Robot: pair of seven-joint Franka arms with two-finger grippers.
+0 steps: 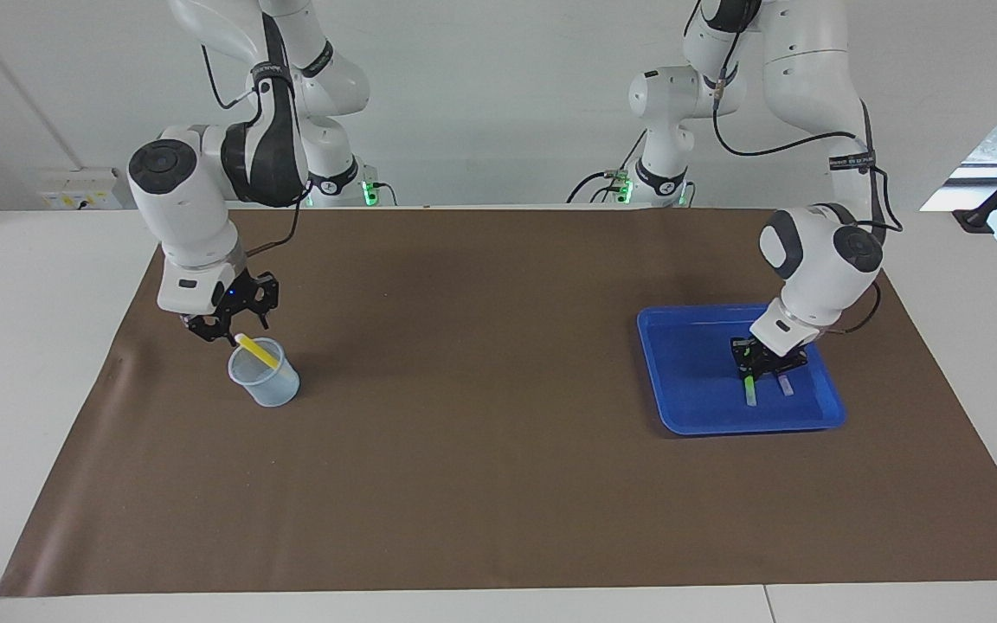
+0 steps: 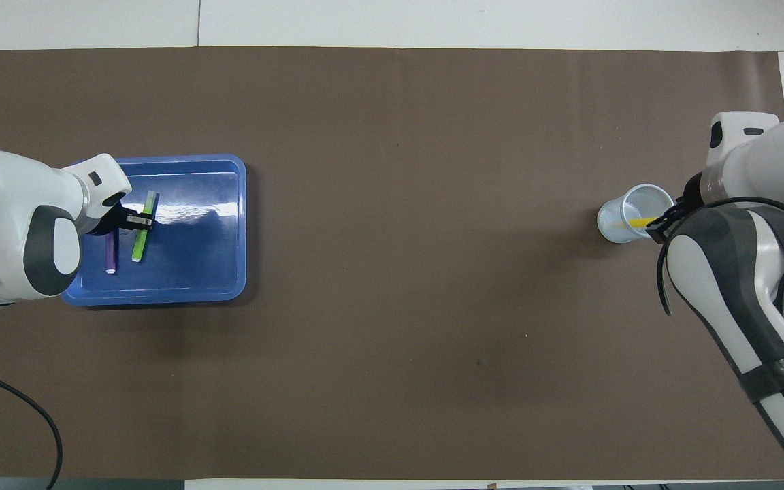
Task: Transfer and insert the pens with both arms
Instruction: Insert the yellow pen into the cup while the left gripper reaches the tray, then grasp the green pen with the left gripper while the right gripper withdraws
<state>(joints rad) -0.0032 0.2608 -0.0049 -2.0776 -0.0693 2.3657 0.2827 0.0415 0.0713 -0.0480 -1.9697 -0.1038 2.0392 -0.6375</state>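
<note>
**Facing view: one pen in the cup, the green one next**

Facing view showed me the yellow pen (image 1: 257,350) leaning in the clear cup (image 1: 264,378) at the right arm's end of the bench (image 1: 481,484), its pale end sticking out over the rim. My right hand (image 1: 223,331) hung just above that end, its fingers parted, and I could not tell whether they touched the pen. My left hand (image 1: 758,363) was down in the blue tray (image 1: 689,407) at the left arm's end, clenched on the green pen (image 1: 749,388), which lay tilted, one end out from under the fingers. The purple pen (image 2: 111,251) lay flat just beside it in the tray.

I judged the first insertion about done and the second pen's pick-up in hand. The next move would call for a straight lift clear of the tray wall without nudging the purple pen, then a carry toward the middle for the handover, while the right hand rises off the cup without tipping it.
</note>
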